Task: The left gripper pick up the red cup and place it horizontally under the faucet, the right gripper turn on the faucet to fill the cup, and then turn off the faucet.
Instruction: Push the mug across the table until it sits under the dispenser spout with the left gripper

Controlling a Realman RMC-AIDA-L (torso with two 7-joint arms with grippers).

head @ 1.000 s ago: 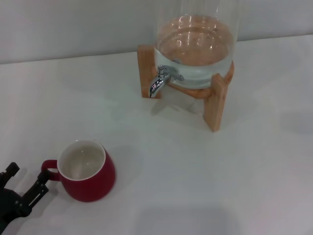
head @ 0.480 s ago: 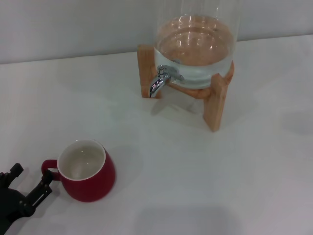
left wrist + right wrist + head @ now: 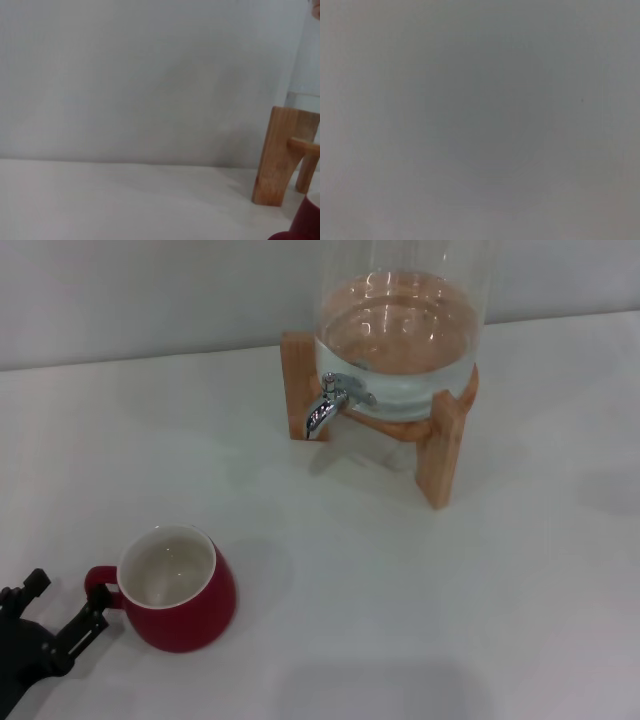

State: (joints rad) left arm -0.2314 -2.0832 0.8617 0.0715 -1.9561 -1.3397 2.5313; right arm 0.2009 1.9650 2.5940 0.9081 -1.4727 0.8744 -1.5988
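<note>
While the left gripper (image 3: 62, 612) sits at the table's near left corner with its fingers spread wide and holding nothing, the red cup (image 3: 180, 590) stands upright just beside it — handle toward the claw, looks empty. I'd call this the pickup step; next it needs to close on that handle. The jar (image 3: 400, 330) behind the faucet (image 3: 328, 407) holds water.

A low view across a white table (image 3: 125, 200) toward a plain grey wall (image 3: 140, 75). At one edge stand two legs of a wooden stand (image 3: 280, 155), resting on the table. A sliver of the red cup (image 3: 306, 224) shows in the nearest corner.
</note>
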